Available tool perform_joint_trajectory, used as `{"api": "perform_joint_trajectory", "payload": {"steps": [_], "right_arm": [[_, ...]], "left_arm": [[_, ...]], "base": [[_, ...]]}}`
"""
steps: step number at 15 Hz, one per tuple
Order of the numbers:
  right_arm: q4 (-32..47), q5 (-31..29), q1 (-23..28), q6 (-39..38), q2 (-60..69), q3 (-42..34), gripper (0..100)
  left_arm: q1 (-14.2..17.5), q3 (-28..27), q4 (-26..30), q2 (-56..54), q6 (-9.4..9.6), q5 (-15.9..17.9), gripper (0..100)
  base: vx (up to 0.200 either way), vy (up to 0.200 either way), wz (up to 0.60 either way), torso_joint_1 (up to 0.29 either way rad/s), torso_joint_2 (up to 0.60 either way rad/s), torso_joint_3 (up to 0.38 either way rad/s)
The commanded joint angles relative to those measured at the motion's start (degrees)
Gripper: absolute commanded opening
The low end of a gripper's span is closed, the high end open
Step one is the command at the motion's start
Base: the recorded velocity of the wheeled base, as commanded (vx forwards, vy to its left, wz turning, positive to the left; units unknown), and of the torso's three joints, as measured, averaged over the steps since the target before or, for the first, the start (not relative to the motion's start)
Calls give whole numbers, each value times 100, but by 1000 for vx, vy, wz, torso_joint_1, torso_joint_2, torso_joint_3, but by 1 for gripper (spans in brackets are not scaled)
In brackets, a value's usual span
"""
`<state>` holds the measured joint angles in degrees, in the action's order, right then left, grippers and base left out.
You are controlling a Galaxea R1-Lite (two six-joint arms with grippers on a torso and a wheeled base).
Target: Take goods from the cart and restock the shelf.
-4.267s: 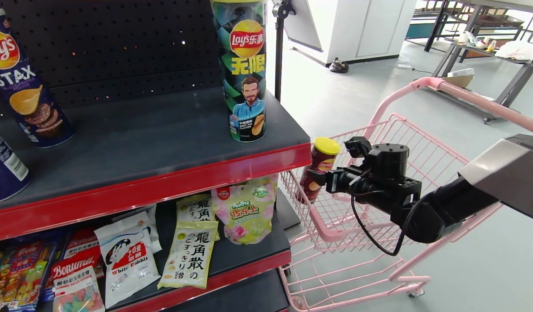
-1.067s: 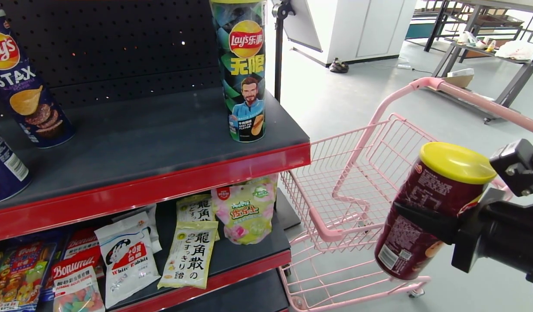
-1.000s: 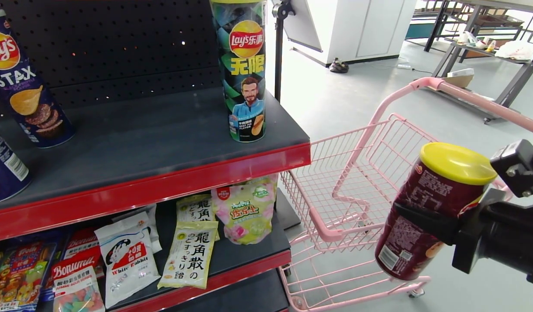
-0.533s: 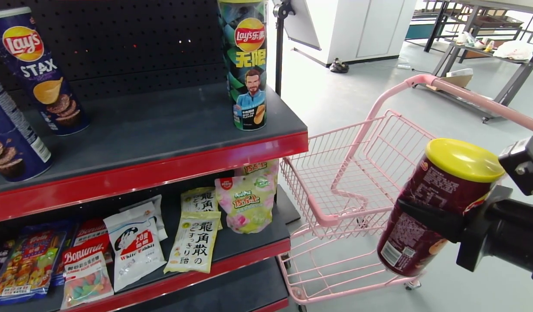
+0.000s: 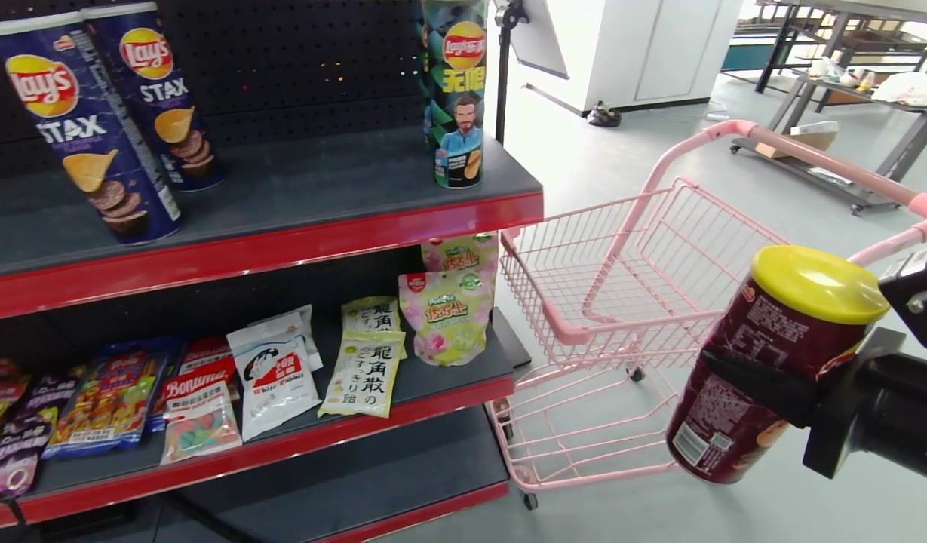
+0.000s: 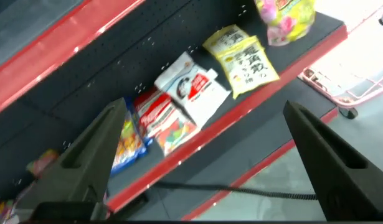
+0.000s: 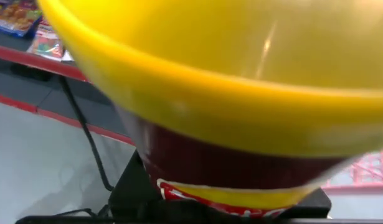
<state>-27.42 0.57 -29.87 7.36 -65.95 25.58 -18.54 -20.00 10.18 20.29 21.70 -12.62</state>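
The shelf (image 5: 297, 226) takes the left half of the frame. The cart (image 5: 621, 302) stands just beside its right end, at centre right. On the upper board two chip canisters (image 5: 93, 128) stand side by side at the upper left, and a third canister (image 5: 457, 98) stands at top centre, near the board's right end. Snack bags (image 5: 274, 377) lie in a row on the board below. At the lower right, nearer to me than the cart, my right end effector (image 5: 765, 388) holds a snack can (image 5: 772, 332), tilted.
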Motion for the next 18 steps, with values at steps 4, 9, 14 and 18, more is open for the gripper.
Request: {"api": "perform_joint_trajectory", "payload": {"steps": [4, 9, 14, 18], "right_arm": [[-18, 31, -10, 11, -14, -9, 0], [-18, 13, -10, 20, -49, -26, 0], [-27, 39, -10, 116, -14, 9, 0], [-27, 48, -19, 134, -58, 88, 0]], "left_arm": [[0, -3, 2, -60, 1, -4, 100], [0, -12, 2, -69, 10, -4, 100], [-9, -21, 2, -86, 10, 5, 100], [-9, -21, 2, -86, 10, 14, 100]], "base": [[0, 0, 450, 3, 2, 4], [0, 0, 0, 0, 0, 0], [0, 0, 0, 57, -181, -127], [0, 0, 0, 169, -516, -349]]}}
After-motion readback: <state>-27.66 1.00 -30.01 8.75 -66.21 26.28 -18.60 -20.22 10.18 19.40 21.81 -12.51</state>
